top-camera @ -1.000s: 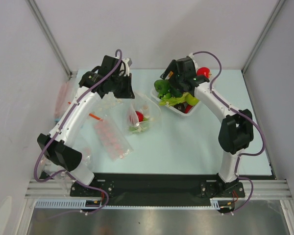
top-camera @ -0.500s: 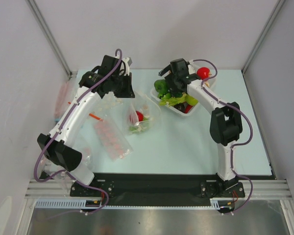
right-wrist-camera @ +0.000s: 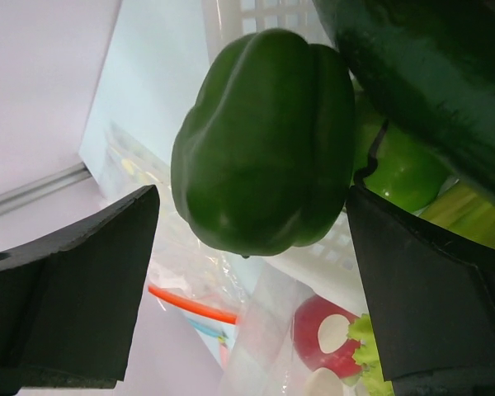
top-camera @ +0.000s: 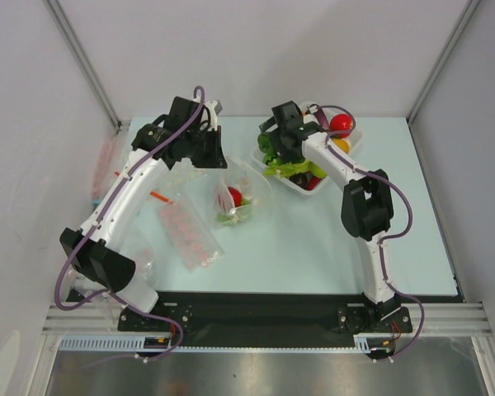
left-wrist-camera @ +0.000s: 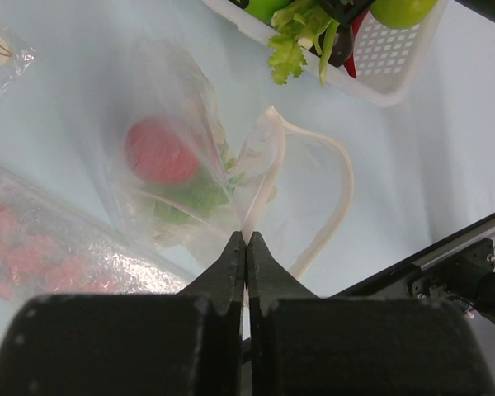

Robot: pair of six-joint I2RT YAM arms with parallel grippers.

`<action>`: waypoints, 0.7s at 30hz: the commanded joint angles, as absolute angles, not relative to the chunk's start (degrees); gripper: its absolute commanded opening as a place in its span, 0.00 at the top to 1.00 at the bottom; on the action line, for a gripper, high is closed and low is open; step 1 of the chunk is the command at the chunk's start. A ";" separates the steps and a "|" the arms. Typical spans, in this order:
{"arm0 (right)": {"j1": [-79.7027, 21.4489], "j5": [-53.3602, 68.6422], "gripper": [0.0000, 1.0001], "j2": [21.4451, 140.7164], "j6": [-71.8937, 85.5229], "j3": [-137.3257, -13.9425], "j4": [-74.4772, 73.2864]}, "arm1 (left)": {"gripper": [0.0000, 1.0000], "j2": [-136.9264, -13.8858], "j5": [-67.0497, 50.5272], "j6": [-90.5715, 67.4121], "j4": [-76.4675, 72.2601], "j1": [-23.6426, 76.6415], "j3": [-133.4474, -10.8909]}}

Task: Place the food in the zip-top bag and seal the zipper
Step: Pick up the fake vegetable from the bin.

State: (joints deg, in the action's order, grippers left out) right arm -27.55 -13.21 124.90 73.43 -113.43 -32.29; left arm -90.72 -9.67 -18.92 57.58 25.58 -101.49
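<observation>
Bag held open, pepper lined up for a grab.
Left gripper (left-wrist-camera: 246, 239), pressed together, pinches the bag (left-wrist-camera: 301, 177) at its rim, propping the mouth open so food can drop in; a red piece (left-wrist-camera: 157, 153) lies inside. Right gripper (right-wrist-camera: 254, 198), spread wide, straddles the green pepper (right-wrist-camera: 264, 140) at the tray (top-camera: 290, 185), apparently to grab it.

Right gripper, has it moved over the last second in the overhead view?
Yes. The right gripper has shifted left along the white tray, toward its left end, and now stands open on either side of the green pepper.
</observation>
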 commanded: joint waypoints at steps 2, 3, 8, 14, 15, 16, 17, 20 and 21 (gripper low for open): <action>-28.48 -18.45 0.00 126.21 71.37 -118.92 -37.44 | 1.00 -87.72 -10.99 -18.11 55.20 25.14 -100.46; -28.65 -18.98 0.00 125.95 70.93 -118.65 -37.88 | 1.00 -87.54 -10.90 -18.02 55.02 25.14 -100.37; -28.56 -21.36 0.14 124.72 70.67 -115.85 -36.66 | 1.00 -86.92 -9.67 -17.93 54.76 25.14 -99.84; -28.56 -22.67 0.38 120.24 66.63 -112.77 -31.56 | 1.00 -86.05 -10.02 -18.63 54.14 25.14 -98.62; -28.56 -22.76 0.38 119.28 66.10 -111.28 -30.25 | 1.00 -85.96 -10.11 -18.72 54.05 25.14 -98.53; -28.56 -22.85 0.39 116.66 65.66 -110.31 -29.36 | 1.00 -85.87 -10.11 -18.98 53.88 25.14 -98.44; -28.56 -22.85 0.39 115.15 63.39 -108.91 -26.22 | 1.00 -85.78 -10.02 -19.16 53.88 25.14 -98.44; -28.57 -22.15 0.39 108.58 58.55 -102.93 -19.63 | 1.00 -85.69 -10.11 -19.69 53.61 25.14 -98.44; -28.48 -21.63 0.40 106.63 54.10 -99.87 -17.95 | 1.00 -85.52 -10.19 -19.86 53.44 25.14 -98.44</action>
